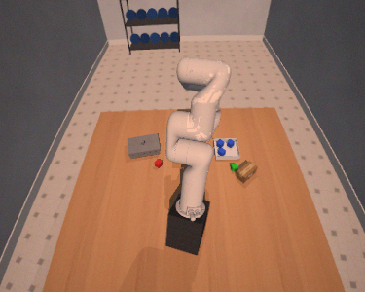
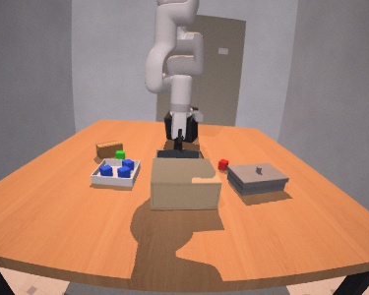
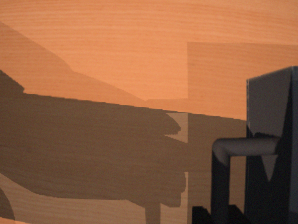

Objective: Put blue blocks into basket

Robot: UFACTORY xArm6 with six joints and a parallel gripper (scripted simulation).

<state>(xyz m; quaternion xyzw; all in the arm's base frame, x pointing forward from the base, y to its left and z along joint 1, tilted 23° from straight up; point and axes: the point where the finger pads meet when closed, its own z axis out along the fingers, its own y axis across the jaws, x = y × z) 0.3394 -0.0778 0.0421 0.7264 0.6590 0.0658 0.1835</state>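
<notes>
Nearest in the exterior view stands the light wooden cabinet [image 2: 185, 188] in the middle of the table [image 2: 61, 231]; behind it its dark drawer [image 2: 179, 154] is pulled out toward the arm; the gripper [image 2: 179, 143] hangs straight down over the drawer's far end, its fingers clamped on the drawer handle [image 3: 245, 146], which shows in the wrist view as a grey bar jutting from the dark drawer front; beside the cabinet on one side sits the white basket [image 2: 114, 181] with three blue blocks [image 2: 124, 171] inside it, none over the rim as far as the top view shows; on the other side lies the metal box [image 2: 258, 178] with its lid [image 2: 257, 172] on top, and whether the lid sits fully down I cannot tell; a red block [image 2: 223, 164] rests between the box and the drawer; just behind the basket are a green block [image 2: 120, 154] and a small brown box [image 2: 109, 148]; farther back the arm's black pedestal [image 2: 193, 129] stands on the table; whether the drawer holds another blue block is hidden
</notes>
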